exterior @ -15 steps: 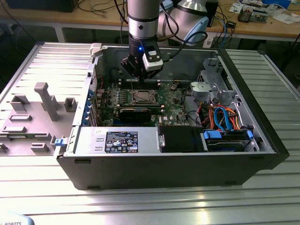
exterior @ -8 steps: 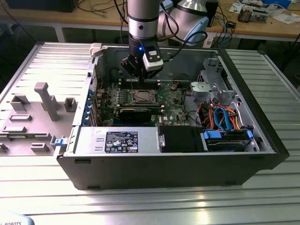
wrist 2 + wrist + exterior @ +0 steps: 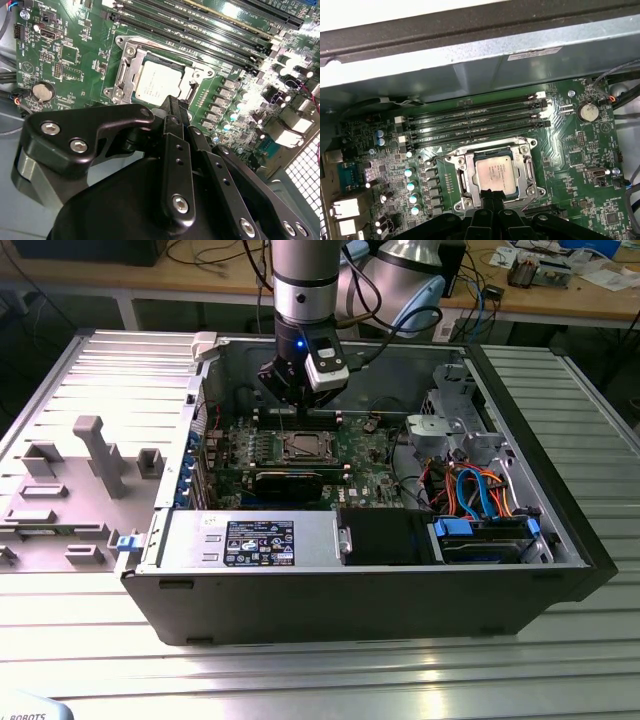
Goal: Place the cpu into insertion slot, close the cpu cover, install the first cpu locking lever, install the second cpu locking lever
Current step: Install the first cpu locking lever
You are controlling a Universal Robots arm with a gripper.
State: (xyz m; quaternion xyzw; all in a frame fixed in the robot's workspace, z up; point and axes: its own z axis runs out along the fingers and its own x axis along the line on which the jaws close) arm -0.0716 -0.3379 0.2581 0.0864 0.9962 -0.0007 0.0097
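The gripper [image 3: 492,199] is seen with its fingers drawn close together, and nothing is gripped between them. It is held over the green motherboard [image 3: 570,150], above the insertion slot [image 3: 486,152] that lies between the long black memory slots [image 3: 475,120]. Whether the fingertips touch the slot's rim cannot be told.

The cpu [image 3: 493,172] is seated flat in the insertion slot, its dull grey face turned upward. The cpu cover [image 3: 465,177] is laid down flat around it, so that the chip's face is seen through the cover's window. How the locking levers stand cannot be made out.

In the exterior view the arm is lowered into an open computer case [image 3: 400,590], which is laid on its side on a ribbed metal table [image 3: 320,670]; the gripper is hung just above the slot, near the middle of the board.
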